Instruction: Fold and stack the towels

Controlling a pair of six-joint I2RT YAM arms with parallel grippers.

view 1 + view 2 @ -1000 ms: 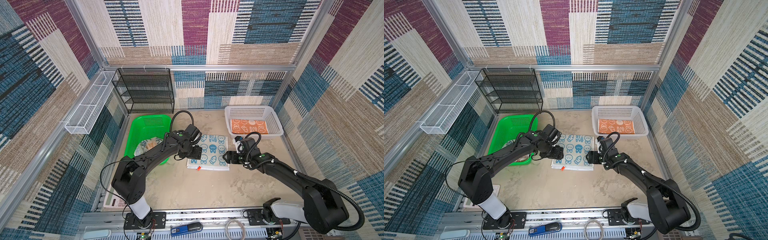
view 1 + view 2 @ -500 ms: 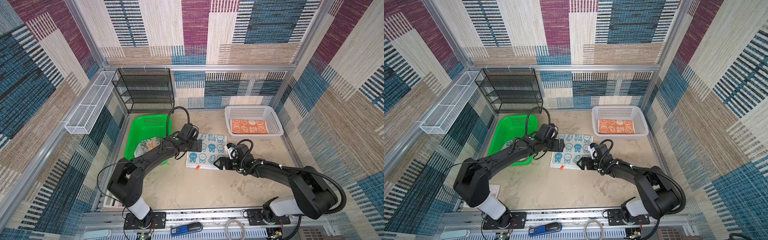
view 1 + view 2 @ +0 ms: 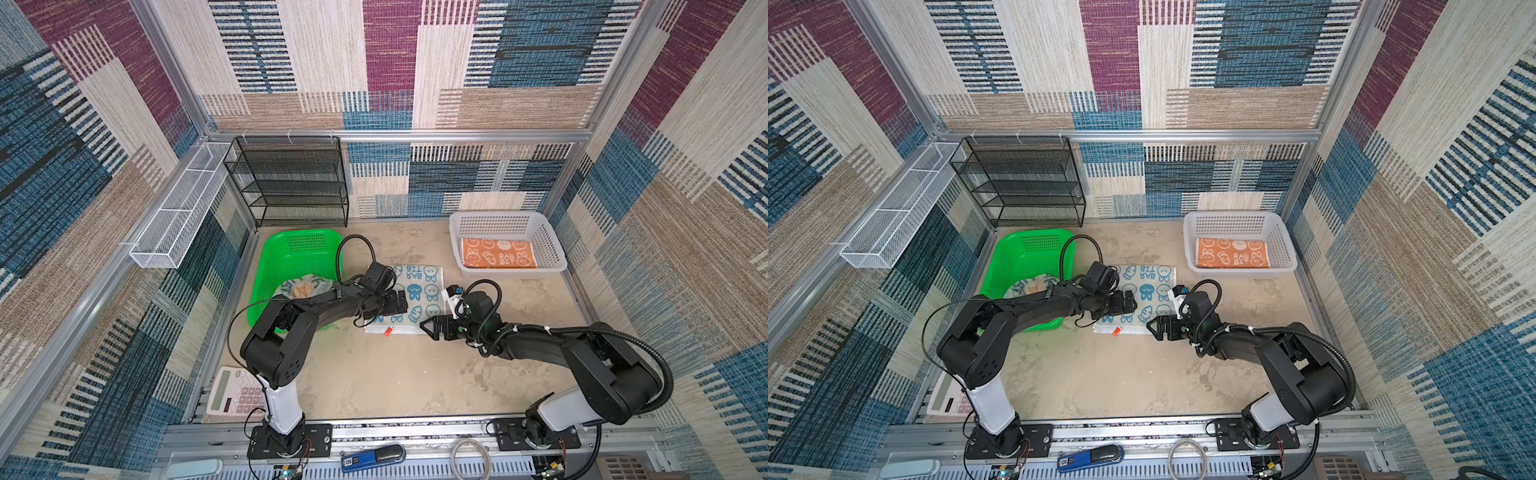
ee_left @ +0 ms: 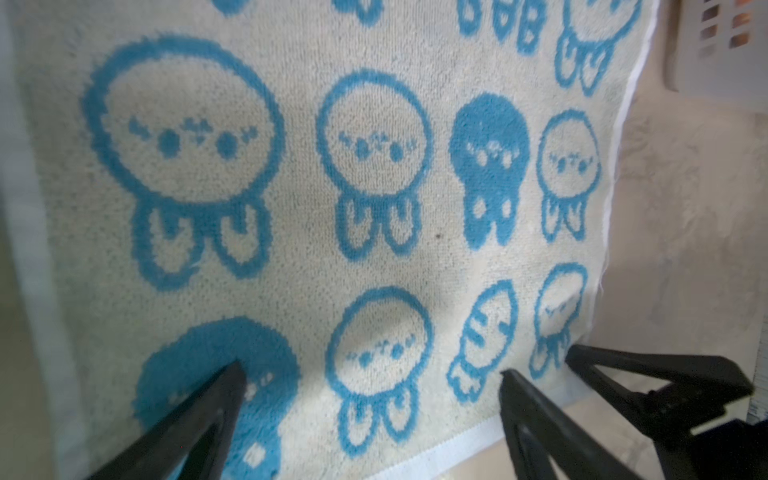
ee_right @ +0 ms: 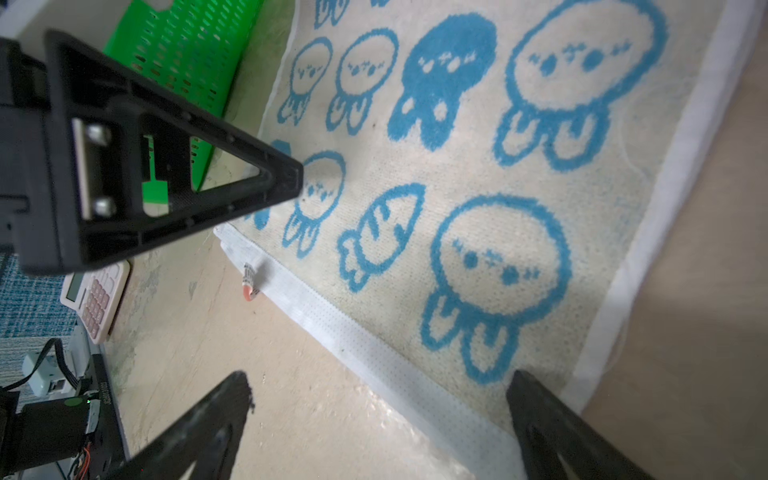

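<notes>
The spread towel (image 3: 419,291), whitish with blue rabbits and carrots, lies flat mid-table (image 3: 395,374), its white hem (image 5: 374,357) running straight along the near edge, and a broad bare stretch of tabletop lies between that hem and the arm bases. The left gripper (image 3: 399,302) hangs low over the towel's left part with its jaws spread wide and nothing between them; the right gripper (image 3: 430,328) is just as wide and holds nothing, one finger (image 5: 540,407) over the near right corner and the other over bare table. The green basket (image 3: 291,249) sits close on the towel's left, the white basket (image 3: 552,249) apart at the far right. In that white basket the orange towel (image 3: 496,258) lies folded, reading "RAB BIT"; the same letters show upside down at the spread towel's far edge. A small orange tag (image 5: 249,282) at the hem carries print too fine to read. The crumpled towel (image 3: 305,286) in the green basket is partly behind the left arm, its pattern unclear; the calculator (image 3: 235,392) is partly covered too
</notes>
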